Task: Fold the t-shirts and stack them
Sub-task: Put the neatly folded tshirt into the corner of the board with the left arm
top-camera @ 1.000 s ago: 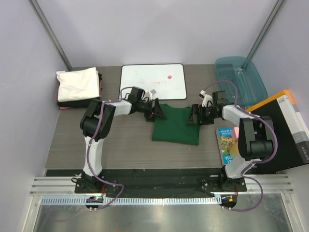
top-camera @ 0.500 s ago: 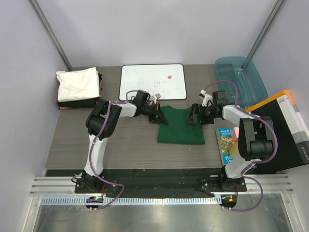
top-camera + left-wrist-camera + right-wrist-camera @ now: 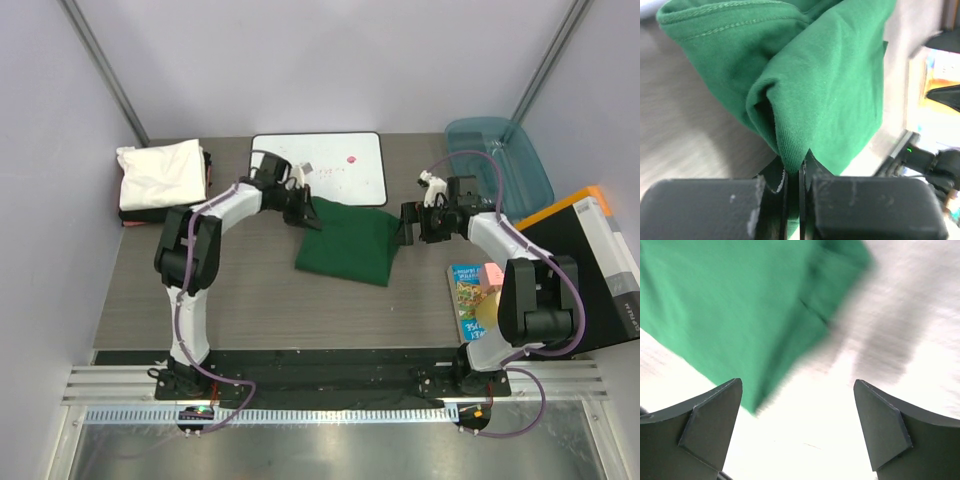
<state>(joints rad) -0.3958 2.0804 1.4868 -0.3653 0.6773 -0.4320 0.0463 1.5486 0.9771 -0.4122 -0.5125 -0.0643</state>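
**Green shirt pinched at a corner while the other gripper stands wide**

A green shirt (image 3: pixel 345 242) is seen lying bunched and partly folded near the middle of the table (image 3: pixel 250 300), just in front of the whiteboard (image 3: pixel 320 165). Its far left corner is clamped by the left gripper (image 3: pixel 308 213). In the left wrist view the jaws of that gripper (image 3: pixel 801 170) are pressed tight on a fold of the green cloth (image 3: pixel 840 75), which is gathered into a ridge above the fingers.

The right gripper (image 3: pixel 408 226) is held just beside the shirt's right edge with its jaws spread wide. In the right wrist view, which is blurred, only bare table shows between the fingers of that gripper (image 3: pixel 797 390), and the green cloth (image 3: pixel 730 300) is seen beyond the left one. Whether the cloth is touched there cannot be told.

A folded white shirt (image 3: pixel 160 170) is stacked on a black shirt (image 3: pixel 150 213) at the table's far left corner, well apart from the green one. A teal tub (image 3: pixel 500 160) is placed at the far right corner, with a booklet (image 3: pixel 472 295) and a box (image 3: pixel 590 270) along the right side.
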